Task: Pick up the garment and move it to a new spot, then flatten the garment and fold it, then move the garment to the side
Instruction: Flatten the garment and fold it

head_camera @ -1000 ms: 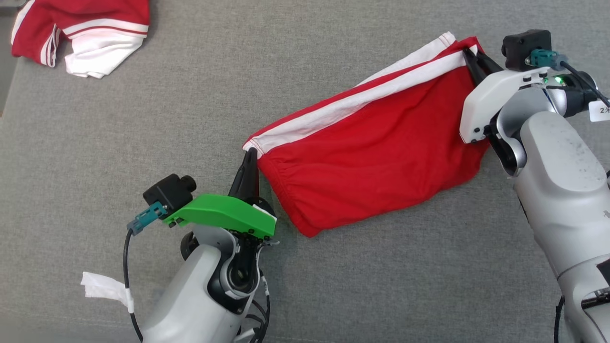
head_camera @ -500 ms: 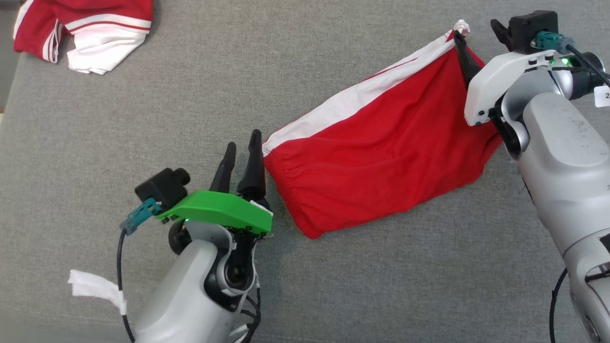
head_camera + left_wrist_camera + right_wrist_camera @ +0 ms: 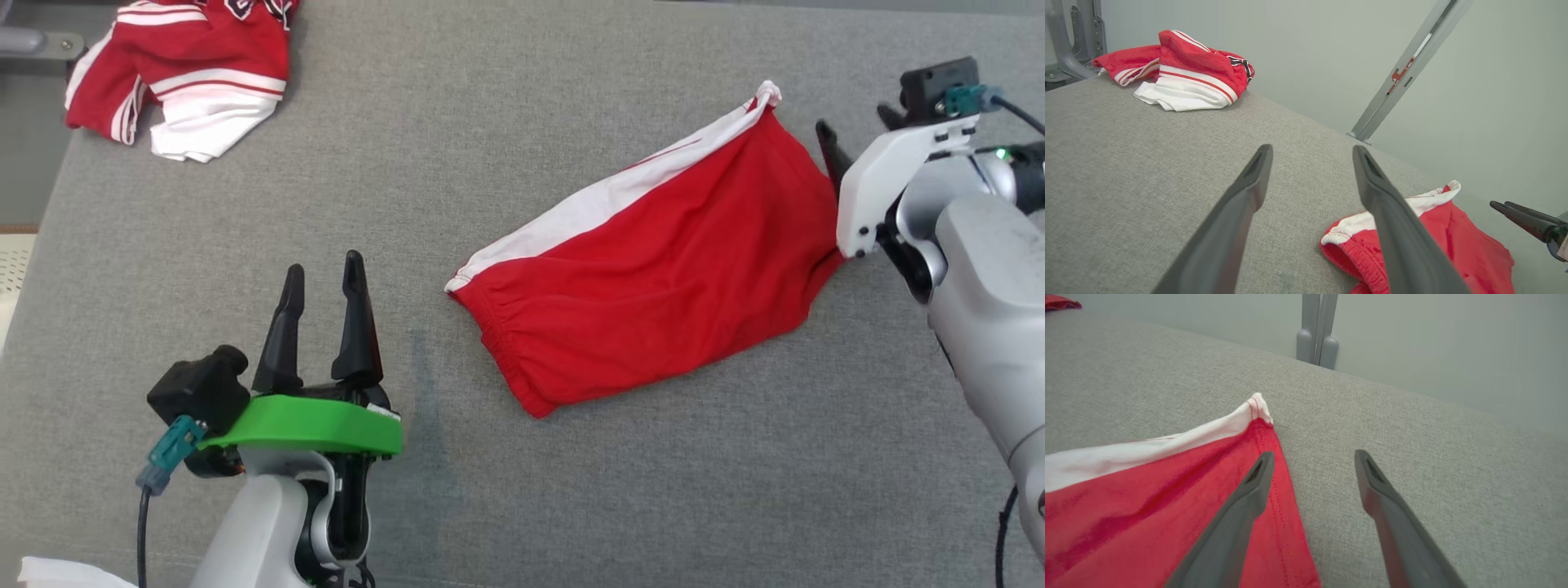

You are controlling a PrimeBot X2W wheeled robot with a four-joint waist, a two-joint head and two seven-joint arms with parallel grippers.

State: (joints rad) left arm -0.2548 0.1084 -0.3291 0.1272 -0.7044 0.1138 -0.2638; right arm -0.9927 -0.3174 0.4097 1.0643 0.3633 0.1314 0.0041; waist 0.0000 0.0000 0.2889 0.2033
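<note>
Two pairs of dark fingers stand spread wide, holding nothing. Red shorts (image 3: pixel 653 278) (white stripe along one edge) lie slanted on the grey bench (image 3: pixel 522 122). The left fingers (image 3: pixel 356 327) hover well apart from the waistband; the right fingers (image 3: pixel 1247 502) are at the shorts' opposite edge. Another red-and-white garment (image 3: pixel 188 82) lies crumpled at the far left corner.
</note>
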